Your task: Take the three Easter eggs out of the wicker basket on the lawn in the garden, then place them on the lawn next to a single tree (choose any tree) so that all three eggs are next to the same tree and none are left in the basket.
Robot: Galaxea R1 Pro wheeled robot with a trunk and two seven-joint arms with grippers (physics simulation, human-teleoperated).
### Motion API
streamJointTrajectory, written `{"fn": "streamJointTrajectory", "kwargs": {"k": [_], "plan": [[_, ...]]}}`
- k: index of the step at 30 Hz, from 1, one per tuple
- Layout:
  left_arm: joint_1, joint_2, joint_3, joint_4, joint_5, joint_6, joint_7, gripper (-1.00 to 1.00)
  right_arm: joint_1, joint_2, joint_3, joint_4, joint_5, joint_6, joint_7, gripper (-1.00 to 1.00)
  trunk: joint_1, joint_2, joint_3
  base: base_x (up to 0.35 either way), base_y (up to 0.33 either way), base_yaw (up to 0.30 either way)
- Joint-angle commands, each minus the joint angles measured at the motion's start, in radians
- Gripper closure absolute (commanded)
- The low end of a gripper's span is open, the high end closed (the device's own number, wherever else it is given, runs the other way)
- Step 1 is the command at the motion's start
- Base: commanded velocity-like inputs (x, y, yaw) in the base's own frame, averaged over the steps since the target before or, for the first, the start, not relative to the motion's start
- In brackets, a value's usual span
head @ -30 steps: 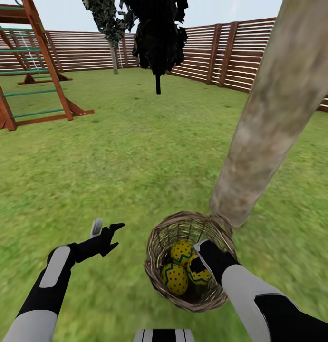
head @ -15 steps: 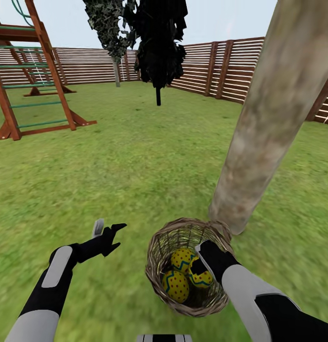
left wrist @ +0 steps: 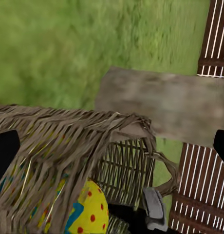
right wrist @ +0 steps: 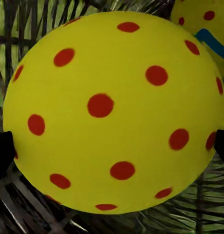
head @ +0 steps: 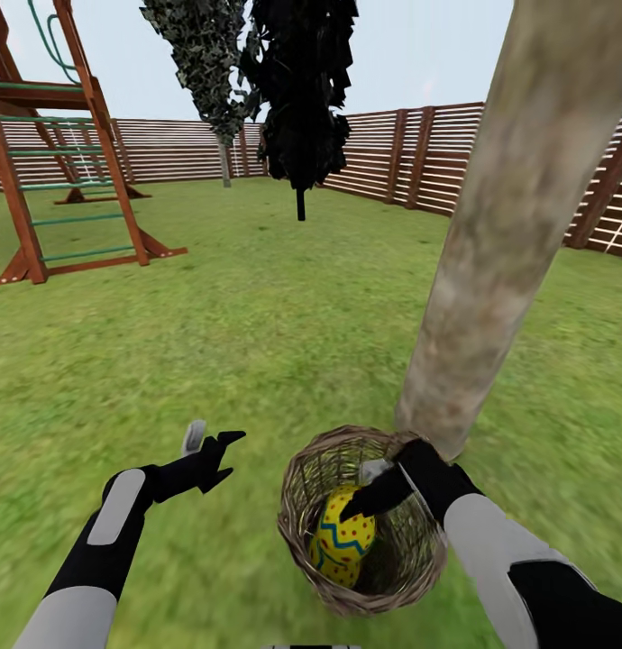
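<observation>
Since the earlier frame, the right pincer [head: 354, 512] had lifted one Easter egg [head: 345, 532] clear of its neighbours inside the wicker basket [head: 297, 487] beside the tree [head: 491, 270], pinching it. Left pincer [head: 212, 443] hovered spread. Risk: the smooth egg slipping back, or snagging the rim.

Woven brown wicker basket [head: 302, 505] walls ring the right black claw [head: 365, 496]; thick grey-beige tree trunk [head: 500, 243] blocks just beyond; open green lawn [head: 212, 342] leftward.

Left tool [head: 212, 446] spread, right tool [head: 363, 498] clamped.
</observation>
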Motion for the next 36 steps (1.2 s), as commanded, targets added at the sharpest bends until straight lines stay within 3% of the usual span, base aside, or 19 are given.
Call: {"fn": "streamJointTrajectory", "kwargs": {"k": [1, 4, 5, 7, 11, 14, 16, 17, 19, 21, 23, 26, 30, 34, 36], "plan": [[0.0, 0.0, 0.001, -0.001, 0.01, 0.004, 0.01, -1.0, 0.002, -0.029, 0.011, -0.027, 0.009, 0.0, 0.098, 1.0, -0.001, 0.0, 0.003, 0.0, 0.0, 0.0], [-0.001, 0.0, 0.001, -0.001, 0.009, 0.004, 0.01, -1.0, 0.004, -0.101, 0.018, -0.127, 0.009, -0.001, 0.283, 1.0, -0.002, 0.001, 0.015, 0.0, 0.0, 0.0], [-0.001, 0.0, 0.001, -0.001, 0.006, 0.004, 0.011, -1.0, 0.005, -0.137, 0.018, -0.166, 0.007, -0.001, 0.319, 1.0, -0.002, 0.001, 0.019, 0.0, 0.0, 0.0], [-0.001, 0.0, 0.001, -0.002, 0.005, -0.011, 0.013, -1.0, 0.01, -0.2, 0.018, -0.203, 0.007, -0.005, 0.457, 1.0, -0.003, 0.001, 0.026, 0.0, 0.0, 0.0], [-0.001, 0.0, 0.001, -0.001, 0.005, -0.015, 0.016, -1.0, 0.013, -0.276, 0.017, -0.252, 0.001, -0.025, 0.523, 1.0, -0.005, 0.002, 0.042, 0.0, 0.0, 0.0], [0.0, -0.001, 0.001, -0.002, 0.005, -0.016, 0.018, -1.0, 0.013, -0.287, 0.015, -0.264, -0.002, -0.049, 0.624, 1.0, -0.006, 0.003, 0.053, 0.0, 0.0, 0.0], [-0.001, -0.012, -0.001, -0.002, 0.005, -0.034, 0.018, -1.0, 0.013, -0.283, 0.013, -0.273, -0.004, -0.079, 0.719, 1.0, -0.007, 0.003, 0.061, 0.0, 0.0, 0.0], [-0.001, -0.015, -0.002, -0.002, 0.005, -0.039, 0.018, -1.0, 0.013, -0.282, 0.011, -0.275, -0.007, -0.082, 0.734, 1.0, -0.008, 0.004, 0.065, 0.0, 0.0, 0.0], [-0.001, -0.017, -0.003, -0.002, 0.005, -0.041, 0.018, -1.0, 0.013, -0.284, -0.006, -0.275, -0.025, -0.087, 0.742, 1.0, -0.009, 0.004, 0.073, -0.07, 0.0, 0.0], [0.0, -0.017, -0.003, -0.002, 0.005, -0.042, 0.019, -1.0, 0.014, -0.287, -0.021, -0.271, -0.103, -0.093, 0.742, 1.0, -0.01, 0.005, 0.08, -0.284, 0.0, 0.0], [-0.001, -0.017, -0.003, -0.002, 0.004, -0.042, 0.019, -1.0, 0.025, -0.287, -0.023, -0.262, -0.145, -0.124, 0.742, 1.0, -0.01, 0.005, 0.088, -0.329, 0.0, 0.0], [-0.001, -0.015, -0.002, -0.001, -0.002, -0.042, 0.021, -1.0, 0.035, -0.288, -0.024, -0.26, -0.175, -0.141, 0.742, 1.0, -0.012, 0.006, 0.1, -0.336, 0.0, 0.0], [0.0, -0.017, -0.003, -0.001, -0.006, -0.042, 0.022, -1.0, 0.036, -0.29, -0.036, -0.259, -0.179, -0.144, 0.742, 1.0, -0.02, 0.019, 0.114, -0.337, 0.0, 0.0], [-0.001, -0.017, -0.003, -0.001, -0.006, -0.043, 0.022, -1.0, 0.04, -0.29, -0.149, -0.256, -0.179, -0.145, 0.742, 1.0, -0.035, 0.047, 0.126, -0.251, 0.0, 0.0], [0.0, -0.017, -0.003, -0.002, -0.006, -0.042, 0.022, -1.0, 0.041, -0.296, -0.183, -0.255, -0.179, -0.146, 0.742, 1.0, -0.043, 0.061, 0.133, -0.035, 0.0, 0.0]]}}
